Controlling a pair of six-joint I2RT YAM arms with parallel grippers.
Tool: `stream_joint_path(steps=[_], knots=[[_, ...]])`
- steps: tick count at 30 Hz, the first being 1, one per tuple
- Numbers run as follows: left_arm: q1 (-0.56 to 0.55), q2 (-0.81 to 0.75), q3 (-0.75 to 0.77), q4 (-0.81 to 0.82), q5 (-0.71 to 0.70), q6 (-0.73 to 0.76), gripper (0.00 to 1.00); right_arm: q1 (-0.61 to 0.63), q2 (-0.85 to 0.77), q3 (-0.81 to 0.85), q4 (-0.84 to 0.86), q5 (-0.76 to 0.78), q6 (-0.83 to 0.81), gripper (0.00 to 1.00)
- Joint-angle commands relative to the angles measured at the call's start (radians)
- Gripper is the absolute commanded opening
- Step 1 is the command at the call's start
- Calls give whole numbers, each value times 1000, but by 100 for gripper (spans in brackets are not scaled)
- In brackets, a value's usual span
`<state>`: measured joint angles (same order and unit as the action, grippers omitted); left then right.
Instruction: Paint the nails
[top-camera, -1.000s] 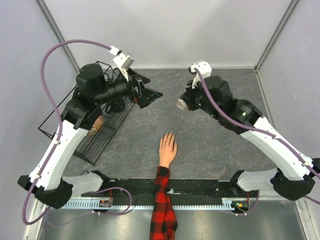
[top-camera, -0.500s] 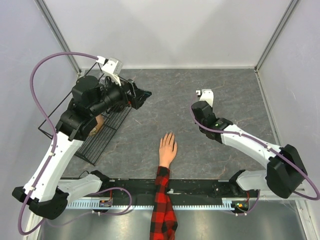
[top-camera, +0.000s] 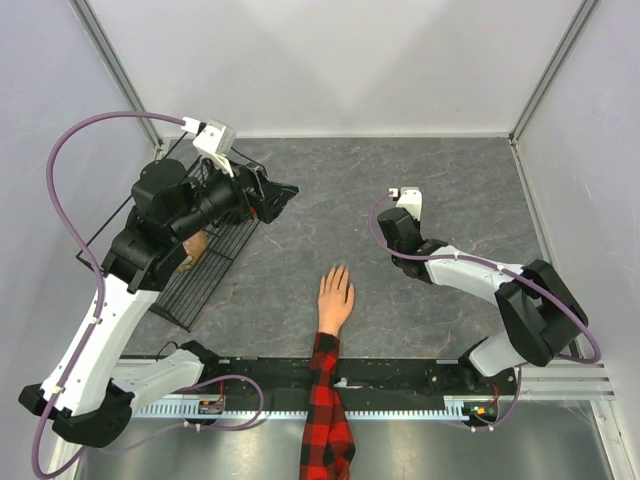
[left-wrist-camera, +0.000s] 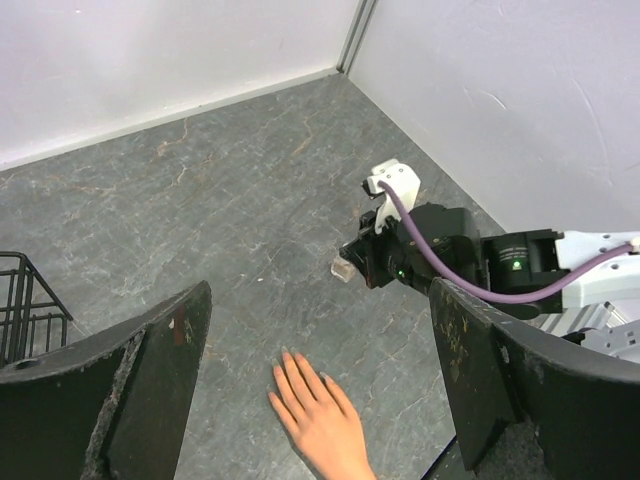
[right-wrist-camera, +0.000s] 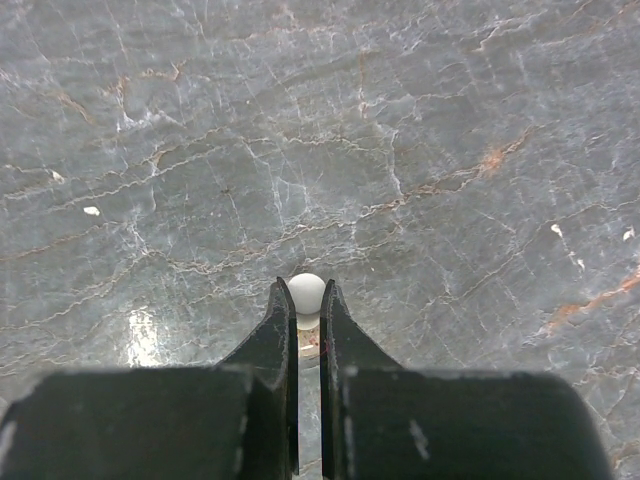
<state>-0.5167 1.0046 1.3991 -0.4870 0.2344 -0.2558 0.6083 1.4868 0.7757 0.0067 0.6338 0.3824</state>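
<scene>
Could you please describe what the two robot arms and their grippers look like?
The left arm and right arm both have white links between bulky black joints. Each carries a purple cable up to a white wrist camera block. The left gripper and right gripper have black, wedge-shaped fingers; the left's inner faces look scuffed. A small green light shows on the right arm.

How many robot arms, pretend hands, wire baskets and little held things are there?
Robot arms: 2 (left arm, right arm)
Pretend hand: 1
Black wire basket: 1
Small white-tipped thing, pinched in the right gripper: 1
Total: 5
</scene>
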Motion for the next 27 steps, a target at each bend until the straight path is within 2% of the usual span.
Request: stream_joint_path(steps=[1, 3, 4, 8, 9, 13, 16, 17, 18, 19, 20, 22, 23, 27], knots=[[1, -18, -3, -5, -18, -20, 94, -2, 21, -4, 73, 1, 12, 4], [1, -21, -3, -5, -23, -19, 93, -2, 20, -10, 62, -2, 15, 9], [1, -23, -3, -4, -23, -16, 94, -2, 15, -13, 59, -2, 16, 19], [1, -21, -5, -5, -17, -16, 94, -2, 9, -9, 27, -9, 13, 38], [1, -21, -5, -5, -17, -16, 93, -4, 6, -4, 12, -17, 10, 46], [1, -23, 6, -5, -24, -5, 93, -2, -35, 45, -74, -25, 12, 59], [1, -18, 47, -4, -38, 24, 94, -1, -110, 189, -271, -13, 27, 67], [1, -14, 63, -5, -43, 33, 94, -2, -132, 288, -378, -11, 27, 70], [1, -8, 98, -8, -49, 46, 94, -2, -172, 340, -427, -14, 1, 80], [1, -1, 119, -10, -61, 50, 94, -1, -190, 390, -462, -29, -14, 83], [1, 5, 138, -9, -66, 58, 94, -2, -204, 502, -546, -31, -28, 98], [1, 29, 211, -9, -69, 72, 95, -1, -224, 623, -637, -29, -66, 98], [1, 37, 239, -10, -69, 90, 95, -2, -227, 742, -712, -39, -82, 98], [1, 77, 397, -10, -95, 121, 93, -1, -304, 974, -781, -150, -140, 98]])
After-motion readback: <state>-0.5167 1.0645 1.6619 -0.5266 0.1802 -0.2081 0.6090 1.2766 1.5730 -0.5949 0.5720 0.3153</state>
